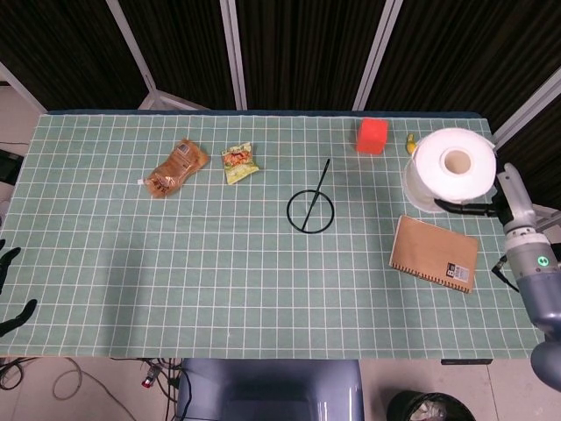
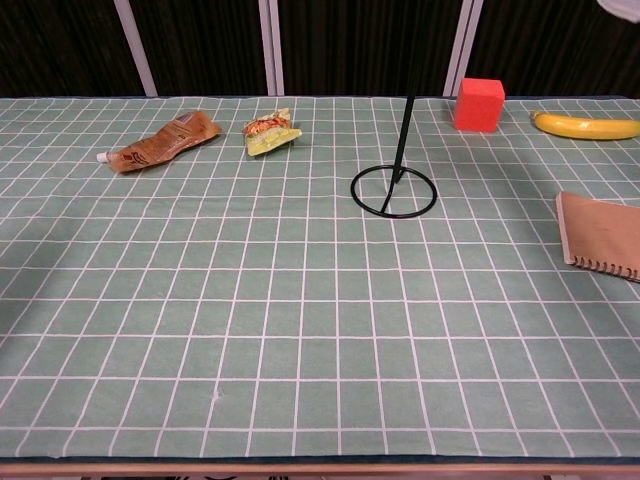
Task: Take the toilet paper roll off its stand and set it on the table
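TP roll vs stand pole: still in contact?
Apart. In the head view the toilet paper roll, held by the right hand, is far right of the stand; the chest view shows the stand's pole bare.

Robot test laboratory. Evidence: a table (image 1: pixel 105 289) covered by a green grid mat, black curtain panels (image 1: pixel 298 48) on metal frames behind it, loose cables (image 1: pixel 53 377) on the bare floor, left of the hand.

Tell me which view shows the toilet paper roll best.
The head view: the whole roll shows there, core included, held by the right hand above the table's right side. The chest view catches only a white sliver at its top right corner.
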